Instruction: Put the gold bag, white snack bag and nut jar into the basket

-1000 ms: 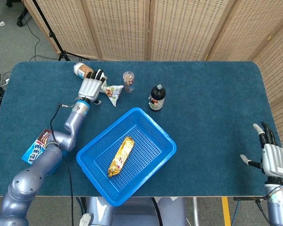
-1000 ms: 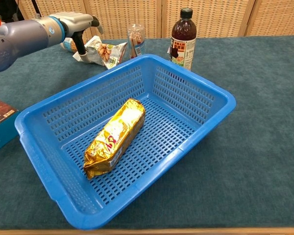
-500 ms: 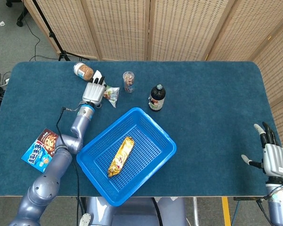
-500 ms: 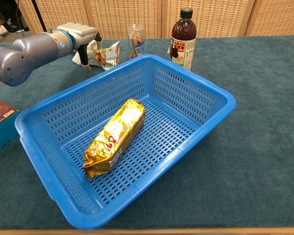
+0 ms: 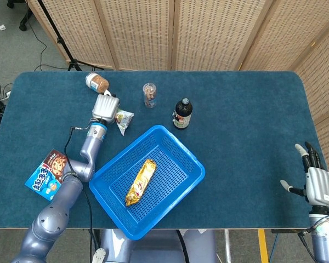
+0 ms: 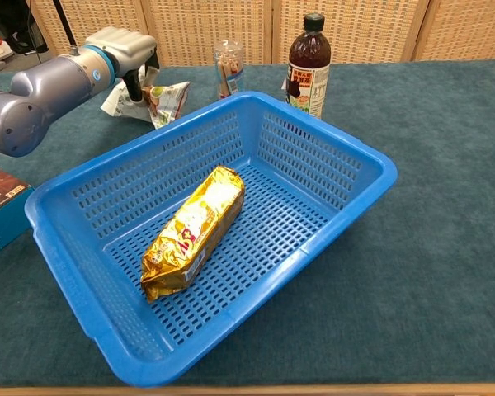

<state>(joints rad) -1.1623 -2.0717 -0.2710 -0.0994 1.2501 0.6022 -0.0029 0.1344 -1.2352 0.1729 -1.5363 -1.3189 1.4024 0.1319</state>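
Observation:
The white snack bag point(image 5: 123, 119) rests on the table just off the blue basket's point(image 5: 180, 148) far left corner, gripped by my left hand point(image 5: 106, 106). In the chest view the same hand point(image 6: 125, 46) closes over the crumpled bag point(image 6: 163, 97) on the table, beyond the basket rim point(image 6: 326, 130). The gold bag point(image 5: 141, 182) lies lengthwise on the basket floor, also plain in the chest view point(image 6: 194, 231). The nut jar point(image 5: 97, 82) lies on its side behind my left hand. Far off at the table's near right edge, my right hand point(image 5: 317, 184) has its fingers spread and holds nothing.
A dark bottle point(image 5: 181, 113) and a clear jar of snack sticks point(image 5: 149, 94) stand beyond the basket, as the chest view shows for the bottle point(image 6: 308, 66) and the jar point(image 6: 228, 64). A blue snack box point(image 5: 47, 173) lies at the near left.
My left hand closed on the white snack bag and drew it nearer, away from the clear jar and toward the basket's corner. The right hand stayed put.

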